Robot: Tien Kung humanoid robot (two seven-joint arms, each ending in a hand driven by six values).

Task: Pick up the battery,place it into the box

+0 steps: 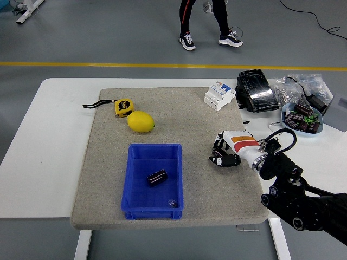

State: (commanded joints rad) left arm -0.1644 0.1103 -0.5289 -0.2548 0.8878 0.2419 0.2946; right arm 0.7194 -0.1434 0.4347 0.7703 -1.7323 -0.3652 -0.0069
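A dark cylindrical battery (222, 152) lies on the grey mat (179, 114), right of the blue box (133, 184). My right hand (220, 152) comes in from the lower right and sits over it. Its fingers are curled down over the battery's far side, its thumb closes from the near side, and most of the battery is hidden. A second dark battery (155, 177) lies inside the box near its middle, with a small shiny piece (172, 203) in the box's front right corner. My left arm is out of view.
A lemon (141, 121) and a yellow tape measure (123, 107) lie behind the box. A white breaker (219, 95), a black pouch (255, 90), plastic bags (295, 89) and a bowl of dark cylinders (302, 119) stand at the right. A person's legs (206, 21) cross the floor beyond.
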